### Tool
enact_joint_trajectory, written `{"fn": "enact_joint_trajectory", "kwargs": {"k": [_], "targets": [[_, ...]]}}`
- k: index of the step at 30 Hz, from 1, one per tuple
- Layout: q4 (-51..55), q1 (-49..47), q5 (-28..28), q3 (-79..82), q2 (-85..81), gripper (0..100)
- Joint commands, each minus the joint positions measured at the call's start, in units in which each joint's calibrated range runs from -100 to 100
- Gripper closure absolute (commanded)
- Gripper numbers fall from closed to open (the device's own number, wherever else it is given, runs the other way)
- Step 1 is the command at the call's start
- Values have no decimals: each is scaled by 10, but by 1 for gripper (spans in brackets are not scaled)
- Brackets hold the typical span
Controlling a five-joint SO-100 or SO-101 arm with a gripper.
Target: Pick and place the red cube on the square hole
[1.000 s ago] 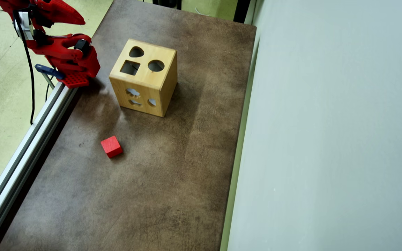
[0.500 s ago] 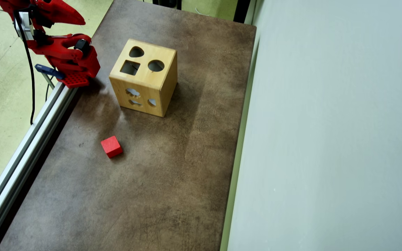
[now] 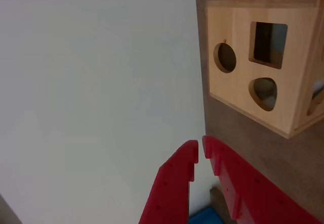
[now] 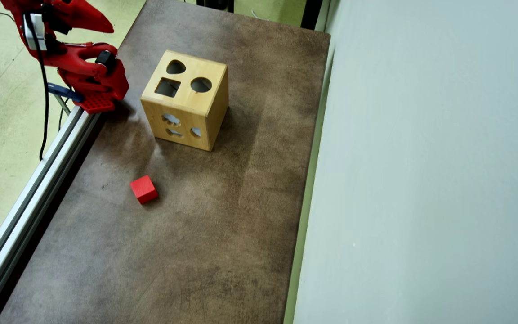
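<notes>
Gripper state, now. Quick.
Gripper: shut, fingertips nearly touching, holding nothing. The red cube lies apart on the table.

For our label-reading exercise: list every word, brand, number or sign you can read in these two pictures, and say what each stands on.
None: no readable text in either view.
The wooden box bears only cutouts, among them the square hole; no print.
The red cube has plain faces.
The gripper and the table show no lettering.
</notes>
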Motion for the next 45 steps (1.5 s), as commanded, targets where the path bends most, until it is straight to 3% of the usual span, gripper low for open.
{"fn": "enact_joint_trajectory", "kwargs": {"k": [1,5,8,22,26,45], "targets": [[6,64,4,-148,168,97],[6,175,11,-187,261,97],[5,243,54,-187,309,97],[5,352,429,-180,488,97],[6,353,499,-180,510,97],[7,366,508,-179,522,97]]}}
